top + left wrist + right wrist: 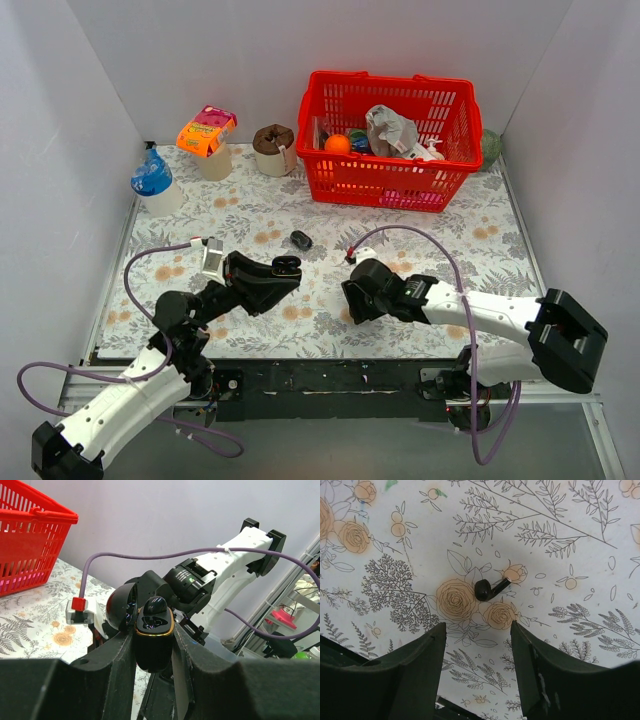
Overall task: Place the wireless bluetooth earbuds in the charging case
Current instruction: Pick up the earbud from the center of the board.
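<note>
My left gripper (pixel 283 268) is shut on an open black charging case (pixel 154 635) with a gold rim, held above the table with its lid (pixel 121 609) swung back. One black earbud (pixel 156 604) sits in the case. The case also shows in the top view (pixel 286 265). My right gripper (pixel 477 630) is open and empty, pointing down just over the flowered cloth. A loose black earbud (pixel 489 589) with a short stem lies on the cloth just beyond its fingertips. In the top view the right gripper (pixel 352 298) is right of the case, and that earbud is hidden there.
A small black pebble-shaped object (pixel 301 239) lies on the cloth between the arms, further back. A red basket (pixel 452 165) with assorted items stands at the back right. Three cups (pixel 207 145) stand at the back left. A green ball (pixel 491 148) sits behind the basket.
</note>
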